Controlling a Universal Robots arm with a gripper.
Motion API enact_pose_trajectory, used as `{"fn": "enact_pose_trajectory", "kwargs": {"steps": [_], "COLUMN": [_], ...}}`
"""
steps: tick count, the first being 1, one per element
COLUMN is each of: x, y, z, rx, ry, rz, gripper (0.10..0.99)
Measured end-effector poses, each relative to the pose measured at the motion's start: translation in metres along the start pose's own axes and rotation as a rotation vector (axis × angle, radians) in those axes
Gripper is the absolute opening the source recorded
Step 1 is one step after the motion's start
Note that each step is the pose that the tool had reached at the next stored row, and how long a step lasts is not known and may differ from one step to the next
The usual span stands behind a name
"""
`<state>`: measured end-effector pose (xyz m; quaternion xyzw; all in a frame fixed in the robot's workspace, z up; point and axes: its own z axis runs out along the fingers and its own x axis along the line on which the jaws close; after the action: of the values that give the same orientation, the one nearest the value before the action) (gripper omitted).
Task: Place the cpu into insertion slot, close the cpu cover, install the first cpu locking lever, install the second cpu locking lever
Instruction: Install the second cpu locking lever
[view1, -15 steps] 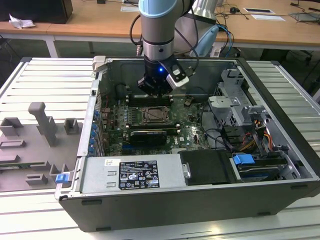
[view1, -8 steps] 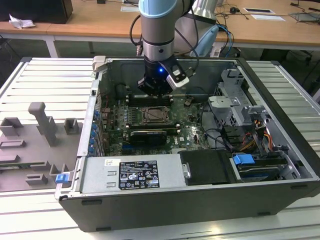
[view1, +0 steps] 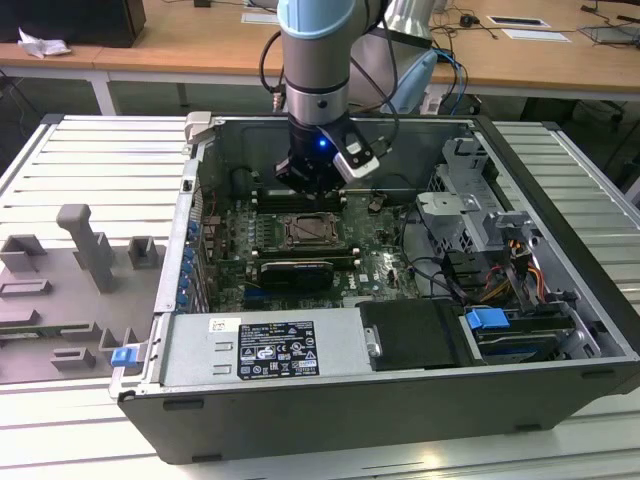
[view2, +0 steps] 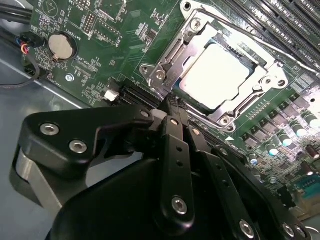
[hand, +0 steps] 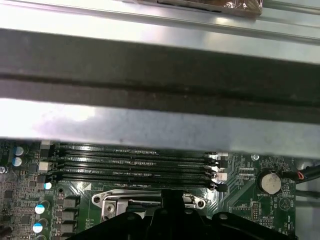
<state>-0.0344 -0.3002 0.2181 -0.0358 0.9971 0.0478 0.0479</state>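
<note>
Second wrist view is showing the cpu (view2: 216, 74) sitting in the insertion slot under the lowered cpu cover (view2: 197, 37), the gripper (view2: 172, 107) hovering beside it, fingers closed together, carrying nothing.

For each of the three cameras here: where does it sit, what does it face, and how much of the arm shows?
Exterior view: off the arm, above the open grey computer case, looking down at the green motherboard; the arm's wrist shows.
Second wrist view: on the arm, facing the pale silvery square cpu under the silvery metal cpu cover; the black gripper shows.
First wrist view: on the arm, facing long black memory slots and the case wall.
Both wrist views share the round silver coin battery.
</note>
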Motion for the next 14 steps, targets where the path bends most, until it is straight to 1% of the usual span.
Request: {"fn": "enact_pose_trajectory", "kwargs": {"steps": [2,3,4,6,7,10,11,12,13,14], "x": [0.0001,-0.0003,-0.0007,-0.0008,-0.0007,0.0000,0.0004,0.0005,0.0004,-0.0003], "y": [-0.0011,-0.0009,-0.0006,-0.0011,-0.0025,-0.0129,-0.0181,-0.0199,-0.0205,-0.0201], "z": [-0.0012,-0.0040,-0.0086,-0.0093,-0.0095,-0.0105,-0.0110,-0.0112,-0.0131,-0.0202], "rx": [0.000,0.000,0.000,0.000,0.000,0.000,0.000,0.000,0.000,0.000], "ry": [0.0001,0.0001,0.0001,-0.0001,0.0000,0.0001,0.0000,0.0000,0.0001,0.0001], "rz": [0.000,0.000,0.000,0.000,0.000,0.000,0.000,0.000,0.000,0.000], "gripper": [0.106,0.106,0.106,0.106,0.106,0.106,0.106,0.106,0.106,0.106]}}
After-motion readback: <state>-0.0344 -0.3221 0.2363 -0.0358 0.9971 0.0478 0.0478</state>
